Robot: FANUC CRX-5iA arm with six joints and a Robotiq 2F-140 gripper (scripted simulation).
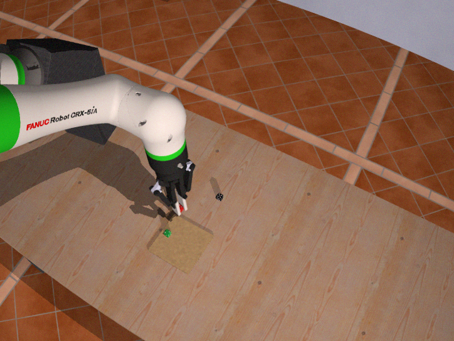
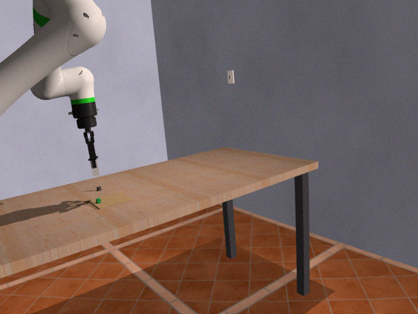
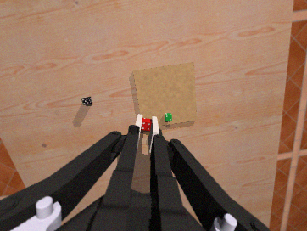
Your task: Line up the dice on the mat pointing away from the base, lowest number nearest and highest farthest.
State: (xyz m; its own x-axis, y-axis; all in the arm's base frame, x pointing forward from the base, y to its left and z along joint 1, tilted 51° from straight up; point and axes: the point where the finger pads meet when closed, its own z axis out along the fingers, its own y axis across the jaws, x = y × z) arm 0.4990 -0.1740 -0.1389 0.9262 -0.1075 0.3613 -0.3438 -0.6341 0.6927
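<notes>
My gripper (image 1: 181,208) is shut on a red die (image 3: 147,124) and holds it high above the table, over the near edge of the tan mat (image 1: 181,243). The gripper also shows in the side view (image 2: 94,167) and in the wrist view (image 3: 147,124). A green die (image 1: 167,233) lies on the mat near the middle of its edge on the base side; it shows in the wrist view (image 3: 168,117) and in the side view (image 2: 98,200). A black die (image 1: 219,197) lies on the bare wood beside the mat, also in the wrist view (image 3: 86,101).
The mat (image 3: 165,94) lies flat on a long wooden table (image 2: 161,189). The robot's dark base block (image 1: 62,69) stands at the table's far left end. The table's edge runs well away from the mat's side in the wrist view.
</notes>
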